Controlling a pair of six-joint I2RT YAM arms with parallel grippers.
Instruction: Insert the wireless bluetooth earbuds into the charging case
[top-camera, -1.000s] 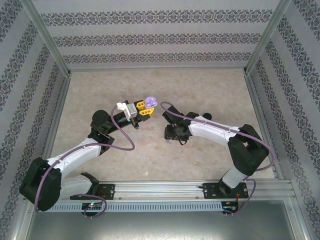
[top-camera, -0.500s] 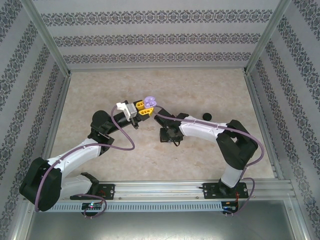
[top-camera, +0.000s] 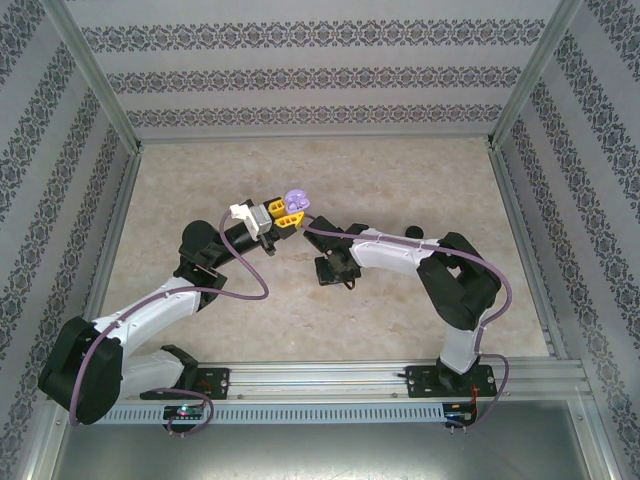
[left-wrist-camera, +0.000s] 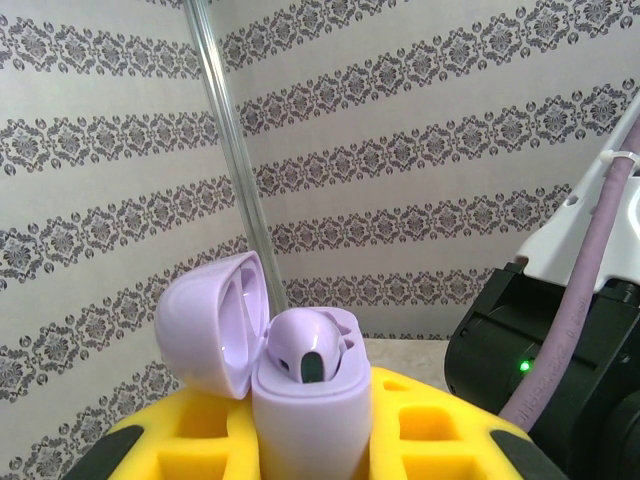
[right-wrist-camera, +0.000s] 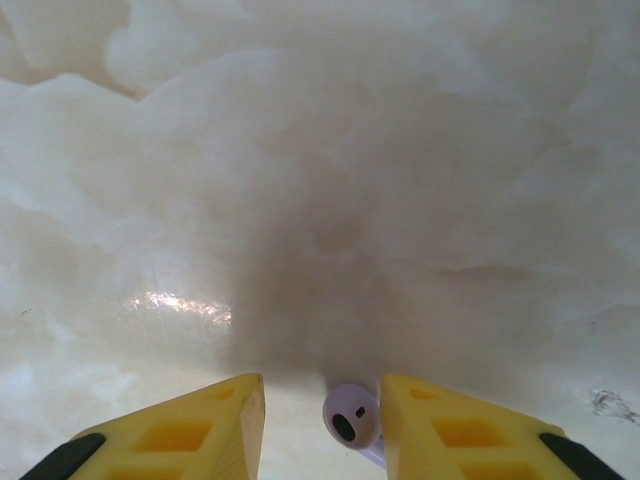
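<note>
Looking down on a pale marbled bench (top-camera: 400, 170), boxed in by walls (top-camera: 320, 80) papered with dark ornamental bands. Seeing the left arm (top-camera: 150, 305) reaching in from the near left corner toward the middle, and the right arm (top-camera: 400, 250) folding in from the near right, ending close beside it. Noticing the right arm's black wrist (top-camera: 335, 268) hanging over the middle of the bench.

Finding the left jaws clenched on the purple charging case (left-wrist-camera: 305, 420), holding it upright just beyond that wrist in the top view and apart from it, lid (left-wrist-camera: 210, 320) swung open to one side. Seeing the right jaws pointing down at the bench, released and standing apart, not gripping anything.

Spotting one purple earbud (left-wrist-camera: 312, 350) sitting in the case's well, rounded head up. Picking out a second purple earbud (right-wrist-camera: 352, 415) lying on the bench between the yellow fingers (right-wrist-camera: 420, 400), hard by the one on the right of the wrist view and possibly touching it, with blur there making that hard to tell, and leaving a clear gap to the other finger.
</note>
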